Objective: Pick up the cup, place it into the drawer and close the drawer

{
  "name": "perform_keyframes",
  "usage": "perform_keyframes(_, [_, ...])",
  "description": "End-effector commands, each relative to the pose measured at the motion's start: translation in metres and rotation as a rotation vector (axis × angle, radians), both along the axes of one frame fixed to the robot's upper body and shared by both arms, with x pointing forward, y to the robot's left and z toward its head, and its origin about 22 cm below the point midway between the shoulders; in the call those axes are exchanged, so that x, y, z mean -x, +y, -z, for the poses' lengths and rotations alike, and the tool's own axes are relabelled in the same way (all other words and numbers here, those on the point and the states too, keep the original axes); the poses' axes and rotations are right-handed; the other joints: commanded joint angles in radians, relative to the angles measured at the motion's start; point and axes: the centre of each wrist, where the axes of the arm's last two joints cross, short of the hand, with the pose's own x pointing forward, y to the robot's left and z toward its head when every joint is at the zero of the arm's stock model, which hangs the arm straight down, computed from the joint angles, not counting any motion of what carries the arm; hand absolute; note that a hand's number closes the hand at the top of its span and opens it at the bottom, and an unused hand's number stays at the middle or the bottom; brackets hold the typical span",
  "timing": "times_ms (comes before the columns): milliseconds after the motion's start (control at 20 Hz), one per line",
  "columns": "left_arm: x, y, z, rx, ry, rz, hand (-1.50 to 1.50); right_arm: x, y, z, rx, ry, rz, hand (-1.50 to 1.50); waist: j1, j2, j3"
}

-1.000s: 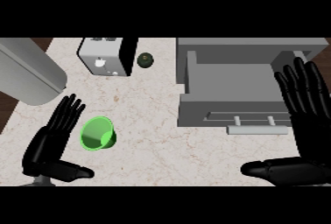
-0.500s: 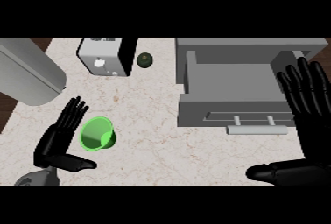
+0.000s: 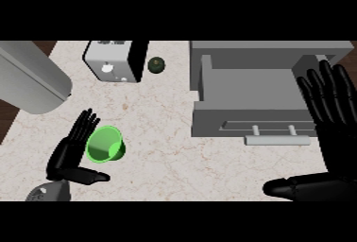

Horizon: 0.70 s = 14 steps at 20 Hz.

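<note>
A bright green cup (image 3: 105,144) lies on the marble counter at the lower left, its mouth turned toward me. My left hand (image 3: 72,153) is open just left of it, fingers straight along its side and thumb reaching under it. The grey drawer (image 3: 251,101) stands pulled open at the right, its inside bare, its handle (image 3: 276,139) on the front. My right hand (image 3: 329,108) is open at the right edge, fingers pointing up beside the drawer, thumb low near the picture's bottom.
A white and black toaster (image 3: 115,60) stands at the back, with a dark avocado (image 3: 156,64) beside it. A large grey cylinder (image 3: 28,78) lies along the left edge. The counter's dark edge shows at the far left.
My left hand has moved down and closer to the cup, now against its left side. The right hand has shifted slightly to the right.
</note>
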Motion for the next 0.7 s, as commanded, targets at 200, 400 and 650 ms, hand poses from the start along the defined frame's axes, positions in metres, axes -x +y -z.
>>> perform_keyframes(200, [-0.015,0.004,0.022,-0.011,0.000,-0.036,-1.50,0.002,-0.020,0.012,0.014,0.022,-0.017,-1.50,-0.003,0.000,0.000])
perform_keyframes(400, [-0.008,0.012,0.035,-0.002,0.016,-0.026,-1.50,0.011,-0.004,0.000,-0.004,0.006,-0.011,-1.50,-0.003,0.000,0.000])
perform_keyframes(650, [-0.005,0.018,0.035,-0.001,0.012,0.010,-1.50,-0.004,-0.011,0.007,0.005,0.009,-0.005,-1.50,0.001,0.000,0.000])
